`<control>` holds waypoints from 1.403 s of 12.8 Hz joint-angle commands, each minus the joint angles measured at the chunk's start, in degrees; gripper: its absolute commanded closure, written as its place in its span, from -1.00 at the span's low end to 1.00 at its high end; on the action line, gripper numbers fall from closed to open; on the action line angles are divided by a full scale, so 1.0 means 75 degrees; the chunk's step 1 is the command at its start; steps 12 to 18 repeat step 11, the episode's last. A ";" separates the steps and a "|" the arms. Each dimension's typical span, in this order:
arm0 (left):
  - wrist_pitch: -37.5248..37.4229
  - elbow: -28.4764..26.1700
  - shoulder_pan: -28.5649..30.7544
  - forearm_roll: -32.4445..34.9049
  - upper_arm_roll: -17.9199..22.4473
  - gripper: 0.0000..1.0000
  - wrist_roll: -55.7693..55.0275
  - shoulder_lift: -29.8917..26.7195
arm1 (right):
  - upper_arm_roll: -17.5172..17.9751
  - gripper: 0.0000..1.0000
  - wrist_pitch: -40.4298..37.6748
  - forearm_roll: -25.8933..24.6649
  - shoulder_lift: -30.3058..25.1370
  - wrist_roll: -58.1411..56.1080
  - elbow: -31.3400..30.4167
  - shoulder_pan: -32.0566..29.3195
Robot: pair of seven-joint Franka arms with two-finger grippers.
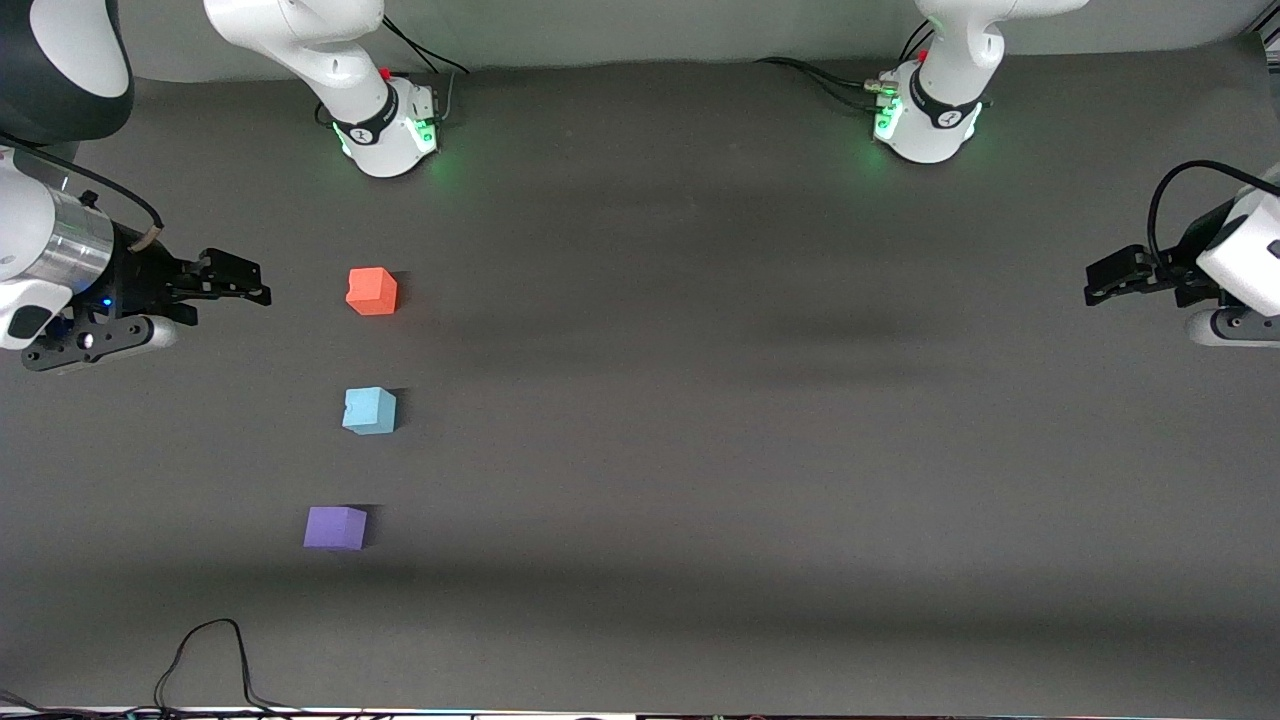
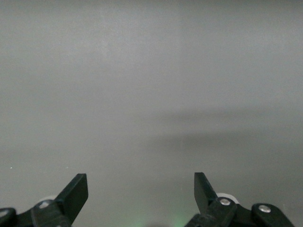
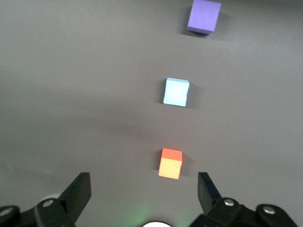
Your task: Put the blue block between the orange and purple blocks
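The blue block (image 1: 369, 410) sits on the table in a line with the orange block (image 1: 372, 291) and the purple block (image 1: 335, 527). It lies between them, nearer the front camera than the orange one and apart from both. The right wrist view shows all three: orange (image 3: 170, 163), blue (image 3: 176, 91), purple (image 3: 204, 16). My right gripper (image 1: 245, 280) is open and empty at the right arm's end of the table, beside the orange block (image 3: 143, 182). My left gripper (image 1: 1100, 280) is open and empty at the left arm's end, over bare table (image 2: 140, 182).
The dark grey table mat (image 1: 700, 400) covers the whole surface. The arm bases (image 1: 390, 130) (image 1: 930, 120) stand along the edge farthest from the front camera. A black cable (image 1: 210, 650) loops at the edge nearest that camera.
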 commanded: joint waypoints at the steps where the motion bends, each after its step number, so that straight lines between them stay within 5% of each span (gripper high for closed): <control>1: 0.0071 -0.0027 0.0037 0.0071 -0.0051 -1.00 0.0117 -0.0066 | 0.0360 -1.00 0.0448 -0.0256 -0.0649 0.0078 -0.0818 -0.0239; 8: 0.0071 -0.0027 0.0037 0.0071 -0.0051 -1.00 0.0106 -0.0066 | 0.0091 -1.00 0.0427 -0.0163 -0.1260 0.0101 -0.1325 -0.0250; 18: 0.0094 -0.0027 0.0037 0.0071 -0.0051 -1.00 0.0117 -0.0066 | 0.0043 -1.00 0.0427 -0.0139 -0.1214 0.0113 -0.1301 -0.0250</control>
